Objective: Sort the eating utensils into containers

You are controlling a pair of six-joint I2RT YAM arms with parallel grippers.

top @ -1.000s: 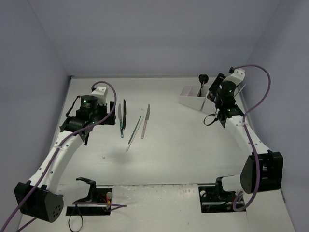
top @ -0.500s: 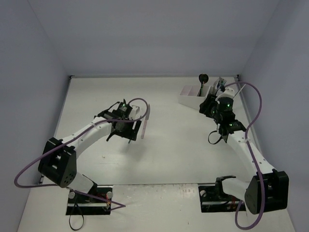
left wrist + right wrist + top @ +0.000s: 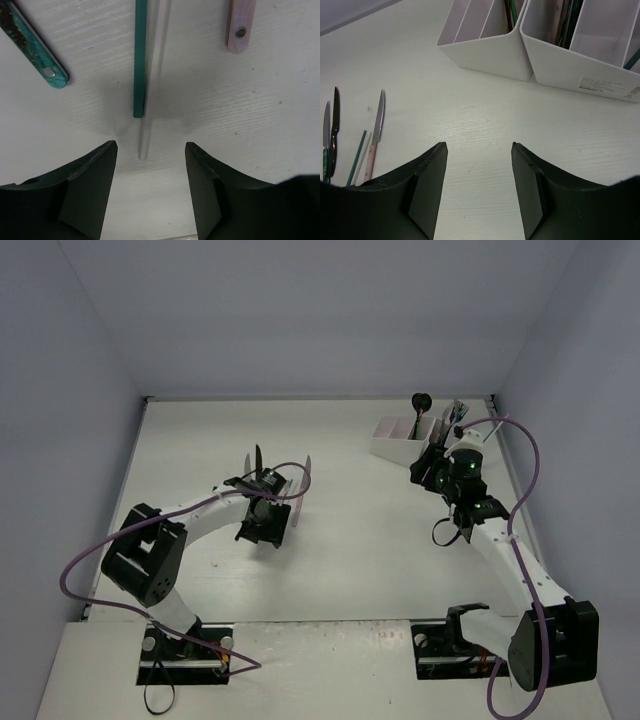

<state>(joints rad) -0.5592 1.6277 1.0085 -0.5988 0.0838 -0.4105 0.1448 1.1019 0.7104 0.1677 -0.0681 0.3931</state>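
Left jaws spread low over sticks (image 3: 140,60)

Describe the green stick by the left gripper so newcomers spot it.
Find the left gripper, open above the table. Two thin sticks lie side by side ahead of it; the green stick is darker and ends farther away than the pale stick.

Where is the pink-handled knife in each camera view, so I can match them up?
Top external: the pink-handled knife lies centre-left, just right of the left arm.
Left wrist: top right, only its handle end showing.
Right wrist: lower left.
Shared landmark: the green stick, just left of it in both wrist views; not made out from above.
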